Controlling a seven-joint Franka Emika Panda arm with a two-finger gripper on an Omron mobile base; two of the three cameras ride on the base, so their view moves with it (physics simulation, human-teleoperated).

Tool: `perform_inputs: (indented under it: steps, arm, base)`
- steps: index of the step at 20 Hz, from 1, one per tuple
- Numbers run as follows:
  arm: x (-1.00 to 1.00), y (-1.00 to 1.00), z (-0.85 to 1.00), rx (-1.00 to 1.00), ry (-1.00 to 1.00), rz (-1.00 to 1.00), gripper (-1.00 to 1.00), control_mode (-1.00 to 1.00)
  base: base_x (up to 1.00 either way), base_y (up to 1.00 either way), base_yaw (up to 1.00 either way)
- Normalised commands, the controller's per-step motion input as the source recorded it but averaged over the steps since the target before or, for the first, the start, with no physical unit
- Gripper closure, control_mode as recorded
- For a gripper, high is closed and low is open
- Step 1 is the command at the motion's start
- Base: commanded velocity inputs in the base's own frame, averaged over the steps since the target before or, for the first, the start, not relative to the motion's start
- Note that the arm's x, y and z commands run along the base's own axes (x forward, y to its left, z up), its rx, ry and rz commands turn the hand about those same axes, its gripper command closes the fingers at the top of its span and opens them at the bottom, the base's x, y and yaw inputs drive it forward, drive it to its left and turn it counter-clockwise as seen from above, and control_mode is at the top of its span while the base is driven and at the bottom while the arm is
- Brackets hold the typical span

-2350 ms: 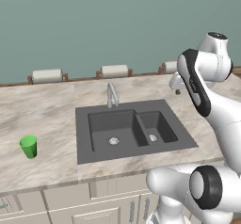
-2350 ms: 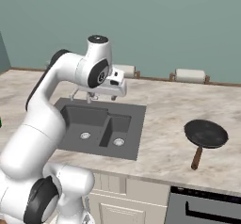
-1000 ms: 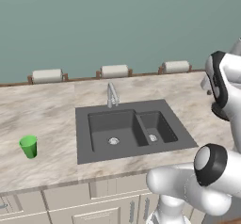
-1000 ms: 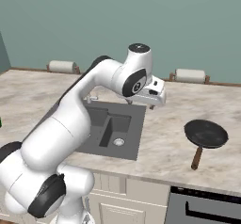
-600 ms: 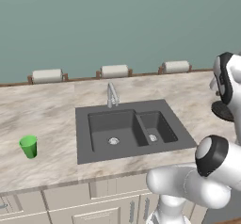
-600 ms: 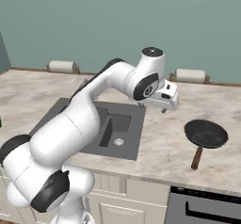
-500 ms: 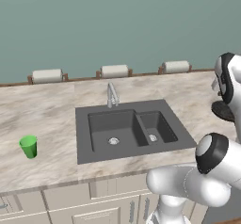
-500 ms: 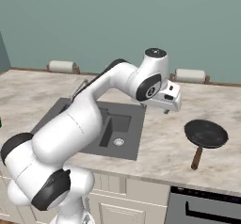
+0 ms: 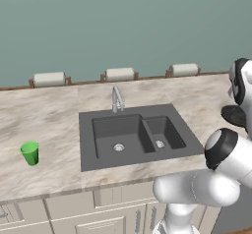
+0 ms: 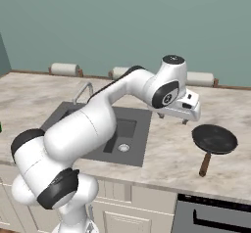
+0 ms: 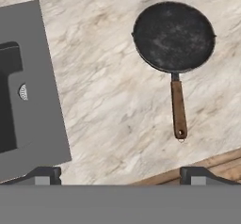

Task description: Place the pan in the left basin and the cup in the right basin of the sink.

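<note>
The black pan [image 11: 173,36] lies on the marble counter right of the sink, its brown handle [image 11: 178,108] pointing at the counter's front edge. In the right base view my gripper [image 10: 174,119] hangs above the counter between the sink [image 10: 142,129] and the pan [image 10: 214,139], clear of both. Its fingertips [image 11: 44,173] stand wide apart, so it is open and holds nothing. The green cup [image 9: 30,153] stands upright on the counter far left of the sink [image 9: 133,134]. Left basin [image 9: 115,137] and narrower right basin [image 9: 165,132] hold nothing.
A curved silver faucet [image 9: 117,99] rises behind the sink. Three paper-towel rolls [image 9: 119,74] line the back wall. The counter's front edge [image 11: 197,164] runs just past the pan handle. A dark appliance front [image 10: 211,215] sits below the counter at the right.
My arm has swung right, from over the sink's right edge to the counter beside the pan. The gripper stays open. Pan and cup have not moved.
</note>
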Motion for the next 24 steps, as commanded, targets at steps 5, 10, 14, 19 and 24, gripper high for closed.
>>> perform_inputs:
  steps: [5, 10, 14, 19, 24]
  arm:
    - [0.00, -0.35, -0.21, -0.03, 0.01, -0.02, -1.00, -1.00]
    - [0.00, -0.36, -0.19, 0.00, 0.01, 0.00, -1.00, -1.00]
    - [0.00, -0.29, -0.18, 0.00, 0.00, 0.00, -1.00, -1.00]
    - [0.00, -0.18, -0.18, 0.00, 0.01, 0.00, -1.00, -1.00]
    - [0.00, -0.16, -0.24, 0.00, 0.00, 0.00, -1.00, -1.00]
  base:
    - [0.00, 0.00, 0.00]
    - [0.00, 0.00, 0.00]
    - [0.00, 0.00, 0.00]
    - [0.00, 0.00, 0.00]
    - [0.00, 0.00, 0.00]
